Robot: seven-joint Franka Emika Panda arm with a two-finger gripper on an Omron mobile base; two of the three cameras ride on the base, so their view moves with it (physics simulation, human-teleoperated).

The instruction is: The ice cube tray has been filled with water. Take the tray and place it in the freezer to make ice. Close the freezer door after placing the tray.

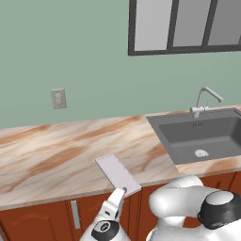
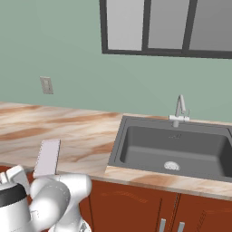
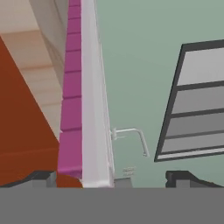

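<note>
Barely begun: the tray (image 1: pixel 117 173) lies at the counter's (image 1: pixel 52 155) front edge between the gripper's (image 3: pixel 111 179) wide-open, ungripping jaws; grasping, carrying, freezing and door-closing all remain.

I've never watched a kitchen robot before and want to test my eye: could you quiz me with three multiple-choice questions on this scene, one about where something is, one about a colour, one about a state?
1. Where does the ice cube tray lie?
A. In the sink
B. On the counter's front edge, left of the sink
C. On the floor

2. What colour is the wall behind the counter?
A. Pale green
B. Bright yellow
C. Black

3. How does the tool stand?
A. Shut on the tray
B. Shut on the tap
C. Open, one fingertip either side of the tray's near end

Answers:
1. B: the tray overhangs the marbled counter, with the sink to its right.
2. A: the wall is pale green.
3. C: the hand view shows both dark tips wide apart.
</note>
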